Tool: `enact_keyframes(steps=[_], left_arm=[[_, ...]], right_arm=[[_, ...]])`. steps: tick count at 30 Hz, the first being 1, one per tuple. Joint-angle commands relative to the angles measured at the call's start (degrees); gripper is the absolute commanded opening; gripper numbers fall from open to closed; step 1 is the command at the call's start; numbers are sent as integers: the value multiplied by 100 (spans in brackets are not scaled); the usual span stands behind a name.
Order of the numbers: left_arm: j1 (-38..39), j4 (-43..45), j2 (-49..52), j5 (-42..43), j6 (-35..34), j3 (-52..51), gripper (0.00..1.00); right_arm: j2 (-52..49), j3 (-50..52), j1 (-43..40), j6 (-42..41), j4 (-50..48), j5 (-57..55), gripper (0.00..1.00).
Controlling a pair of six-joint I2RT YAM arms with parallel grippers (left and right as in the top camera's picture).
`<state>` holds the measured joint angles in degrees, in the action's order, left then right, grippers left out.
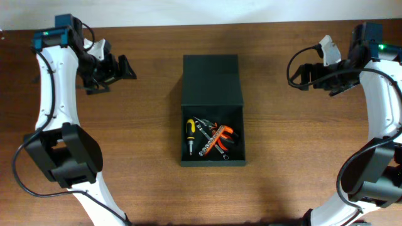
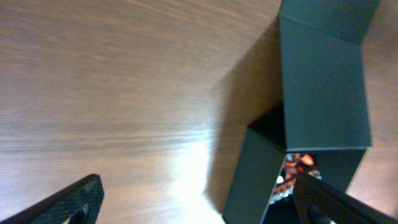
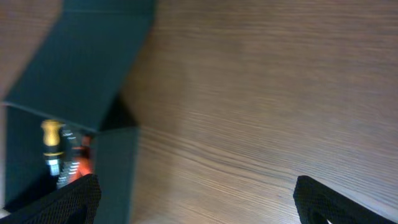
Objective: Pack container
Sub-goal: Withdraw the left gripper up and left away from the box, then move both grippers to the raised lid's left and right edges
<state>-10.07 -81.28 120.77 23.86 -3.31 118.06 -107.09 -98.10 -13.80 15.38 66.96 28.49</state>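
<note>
I am looking down on the table [image 1: 282, 157] and the container [image 1: 212, 110] is sitting in the middle of it, well apart from both arms. Its flap lid is standing open, leaning back toward the far edge, so the inside is showing on the side toward the near edge. Inside, a yellow-handled screwdriver [image 1: 190, 133] is lying along the left wall. Orange-handled pliers [image 1: 221, 135] are lying beside it, crossing some silver pieces [image 1: 210, 143]. These may be a wrench and a row of sockets, but the overhead view is too small for me to be sure.

The left gripper [image 1: 116, 70] is hovering near the far left corner, pointing toward the container, with its fingers spread wide and gripping nothing. In the left wrist view the two dark fingers [image 2: 74, 199] are framing bare wood, and the container [image 2: 323, 81] is rising at the right with a bit of orange showing inside.

The right gripper [image 1: 304, 75] is hovering near the far right corner, also facing the container. Its fingers [image 3: 329, 199] are likewise parted wide and are empty. The right wrist view is catching the container [image 3: 81, 68] at the left, with the screwdriver [image 3: 51, 140] showing under the raised lid.
</note>
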Motion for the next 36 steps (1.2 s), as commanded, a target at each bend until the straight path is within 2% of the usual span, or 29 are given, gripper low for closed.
enact_keyframes(steps=[1, 2, 4, 7, 9, 10, 11, 13, 15, 16, 17, 19, 23, 36], left_arm=[[4, 286, 68, 627, -37, -330, 89], [17, 372, 79, 638, -35, -407, 82], [52, 505, 111, 638, -35, -496, 81], [140, 785, 127, 636, -35, -570, 54], [199, 1058, 133, 636, -35, -575, 25], [232, 1204, 133, 636, -37, -575, 7], [264, 1353, 138, 632, -107, -575, 2], [334, 1622, 144, 595, -378, -575, 2], [420, 1849, 155, 455, -662, -575, 2], [476, 1969, 181, 352, -785, -575, 2], [516, 2050, 195, 310, -828, -577, 2], [643, 2184, 310, 345, -826, -577, 2], [780, 2170, 608, 595, -824, -577, 2], [850, 2173, 1582, 1611, -662, -588, 2]], right_arm=[[-7, -2, -9, 24, -20, 835, 99], [-7, -2, -9, 24, -20, 909, 99], [-11, -2, -9, 24, -85, 949, 99], [-20, 98, -9, 22, -369, 942, 100], [-76, 186, -9, -111, -621, 942, 85], [-144, 236, -9, -372, -800, 944, 73], [-219, 273, -9, -590, -931, 944, 57], [-396, 354, -7, -981, -1172, 949, 33], [-610, 422, 2, -1231, -1349, 949, 18], [-748, 433, 2, -1368, -1394, 946, 7], [-817, 433, 2, -1443, -1416, 946, 4], [-1198, 433, 2, -1939, -1510, 946, 4], [-1534, 433, 4, -2323, -1563, 953, 4], [-1705, 437, 566, -2339, -1707, 942, 4]])
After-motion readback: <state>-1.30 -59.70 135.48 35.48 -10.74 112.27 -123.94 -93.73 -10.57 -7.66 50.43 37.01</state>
